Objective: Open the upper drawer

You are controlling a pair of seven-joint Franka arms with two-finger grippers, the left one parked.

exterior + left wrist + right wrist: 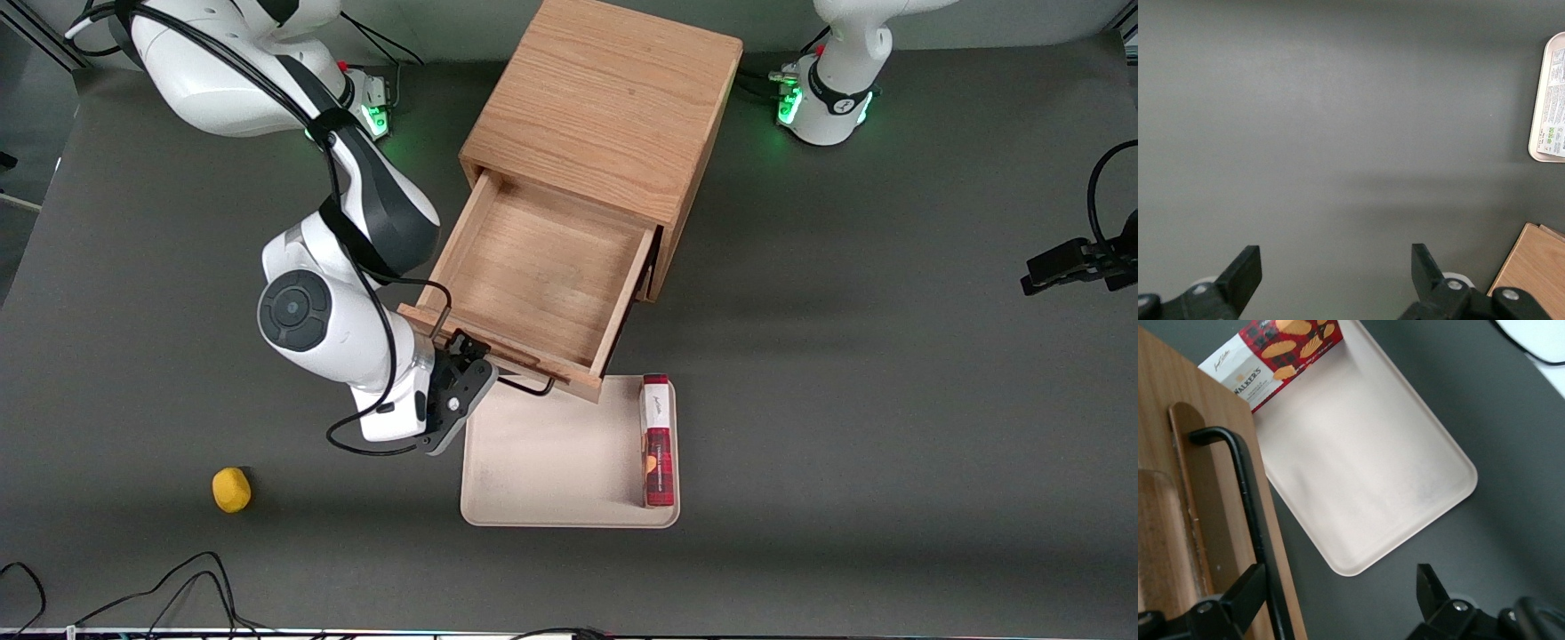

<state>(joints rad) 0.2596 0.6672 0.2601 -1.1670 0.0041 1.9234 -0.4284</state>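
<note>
Nearest the front camera, a yellow lump [231,490] lies alone on the dark table [889,400] toward the working arm's end, at about eight o'clock from the cabinet. Next comes the beige tray [551,462], with a red shortbread box [657,442] lying along the tray edge that faces the parked arm's end.

Just above the tray's ten o'clock corner hangs the gripper [468,372], at the black wire handle [1248,513] of the upper drawer [533,284]. In the right wrist view its fingers [1238,600] stand wide apart, one just beside the handle bar and the other well clear over the table, so the grip appears released, nothing clenched.

The drawer sits pulled far out of the oak cabinet [605,107], toward six o'clock, its bare wooden floor exposed and its front panel overhanging the tray's rim. Judging from that, the opening looks essentially done, and the opened fingers suit letting go of the handle.
</note>
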